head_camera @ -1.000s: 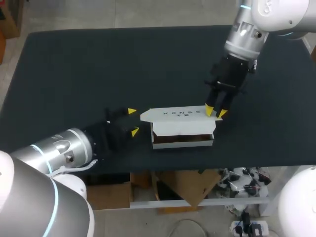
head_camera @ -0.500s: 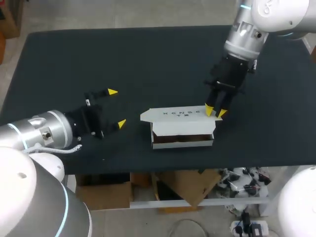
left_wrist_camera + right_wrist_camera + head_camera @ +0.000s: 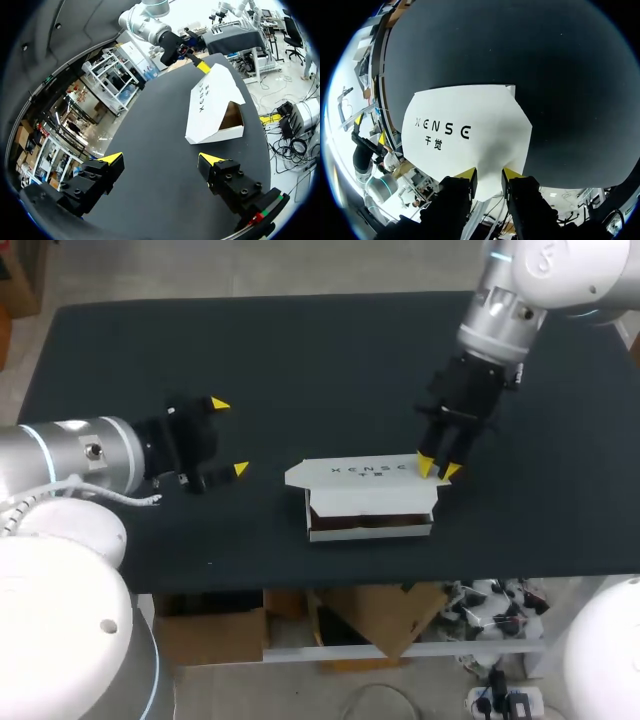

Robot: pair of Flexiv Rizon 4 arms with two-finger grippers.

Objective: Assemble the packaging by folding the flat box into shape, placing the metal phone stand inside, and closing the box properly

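From above, the right tool (image 3: 437,469) is clenched on the back corner of the lid (image 3: 355,472) of the box (image 3: 370,515). The box lies on the desk (image 3: 300,350), right under that tool. The left tool (image 3: 230,436) is released and holds nothing. The box is well apart from it. The front of the box is open and something brown shows inside. I cannot tell if the stand is in there.

The grip is only on a thin corner, so I think the card could slip out or bend if the tool pulls hard. Nothing presses the box down, so it could slide or tip up with the lid.

From the left wrist, the left tool (image 3: 161,160) has its fingers wide apart, with only bare desk between them. The box (image 3: 212,100) lies ahead of it, well apart. Its open side (image 3: 232,116) looks brown inside. The right tool (image 3: 202,66) touches the far corner.

From the right wrist, the right tool (image 3: 489,176) pinches the edge of the lid (image 3: 465,135). The white lid spreads out ahead of its fingers and hides the inside of the box. If the left tool comes in to help, it could knock the box askew.
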